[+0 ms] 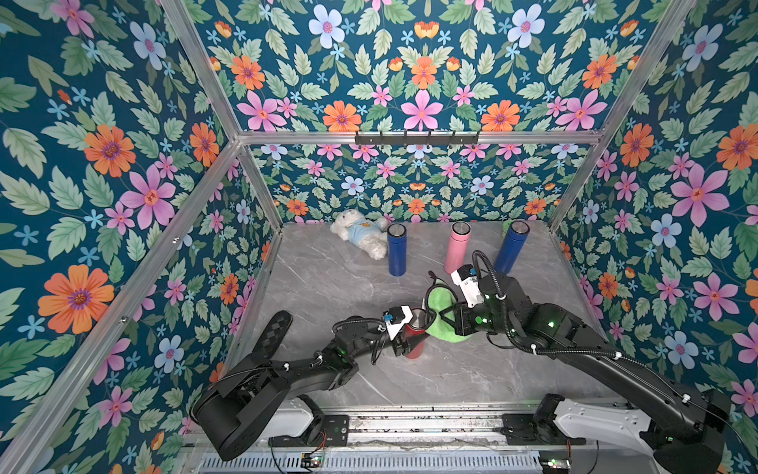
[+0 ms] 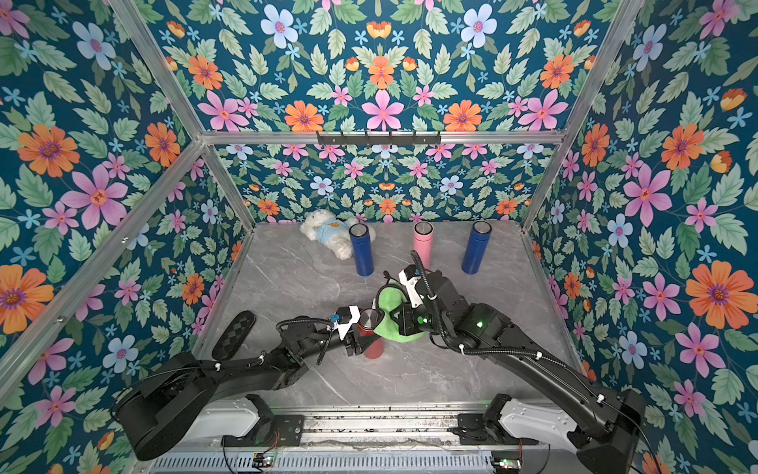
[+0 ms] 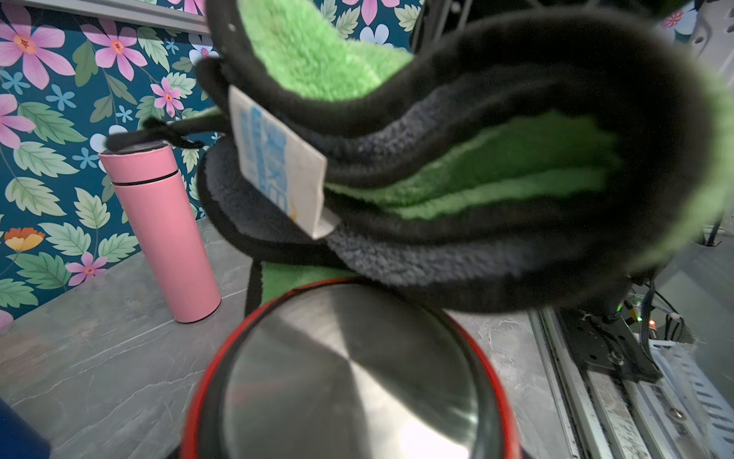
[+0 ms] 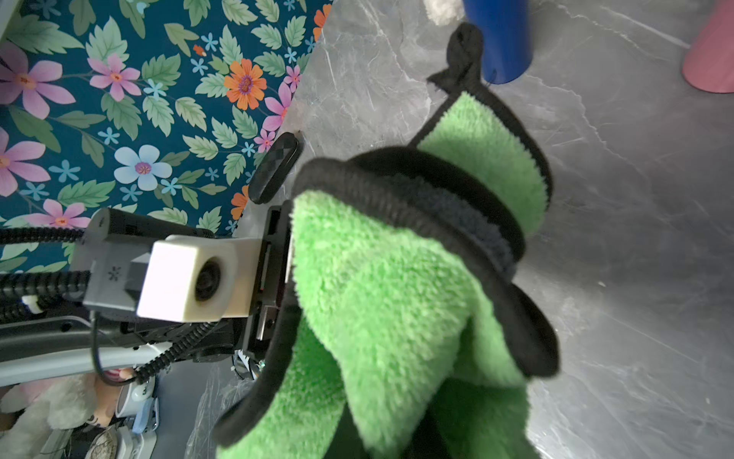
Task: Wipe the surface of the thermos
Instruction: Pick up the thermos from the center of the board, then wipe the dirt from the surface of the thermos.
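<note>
Left gripper [image 1: 410,342] is clamped round the body of the red thermos [image 1: 415,326], which stands upright near the front of the marble table [image 1: 328,287] in both top views. Right gripper [image 1: 446,316] is pinched tight on the green cloth [image 1: 441,297], bunched up against the thermos's upper side. Left wrist view: the steel lid [image 3: 349,369] sits really close, with the cloth [image 3: 310,51] crowding its rim. Right wrist view: cloth fills the middle [image 4: 389,298], can't see the red thermos behind it.
</note>
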Controlling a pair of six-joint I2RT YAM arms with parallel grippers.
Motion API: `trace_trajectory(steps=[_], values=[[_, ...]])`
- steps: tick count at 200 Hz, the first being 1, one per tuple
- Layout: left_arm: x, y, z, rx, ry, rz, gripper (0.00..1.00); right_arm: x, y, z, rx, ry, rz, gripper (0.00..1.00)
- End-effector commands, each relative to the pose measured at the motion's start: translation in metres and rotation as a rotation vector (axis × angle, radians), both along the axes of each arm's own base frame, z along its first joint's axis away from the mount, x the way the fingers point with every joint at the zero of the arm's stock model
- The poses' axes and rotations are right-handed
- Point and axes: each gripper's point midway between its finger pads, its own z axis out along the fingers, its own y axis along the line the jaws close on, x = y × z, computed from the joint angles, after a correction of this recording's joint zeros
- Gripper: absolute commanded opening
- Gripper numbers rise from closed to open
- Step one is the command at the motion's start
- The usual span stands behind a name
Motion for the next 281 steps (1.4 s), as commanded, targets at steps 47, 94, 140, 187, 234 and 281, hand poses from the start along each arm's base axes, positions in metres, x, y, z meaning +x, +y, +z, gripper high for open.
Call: trace_trajectory(steps=[47, 94, 140, 187, 234, 281], values=[[-0.005, -0.004, 0.012, -0.036, -0.032, -0.039, 0.0, 0.011, 0.034, -0.01, -0.05, -0.021, 0.012, 0.0], [-0.009, -0.003, 0.013, -0.041, -0.04, -0.051, 0.0, 0.037, 0.062, -0.032, -0.119, -0.033, 0.02, 0.0], [-0.007, 0.0, 0.015, -0.056, -0.034, -0.026, 0.0, 0.039, 0.064, -0.057, -0.191, -0.014, 0.016, 0.0], [-0.003, 0.001, 0.017, -0.07, -0.017, -0.011, 0.0, -0.002, 0.032, -0.06, -0.251, 0.002, -0.02, 0.0], [-0.003, -0.002, 0.019, -0.076, -0.013, -0.026, 0.0, -0.023, 0.015, -0.077, -0.249, 0.05, -0.054, 0.0], [-0.005, -0.004, 0.02, -0.077, -0.015, -0.043, 0.0, 0.004, 0.025, -0.081, -0.232, 0.016, -0.094, 0.0]])
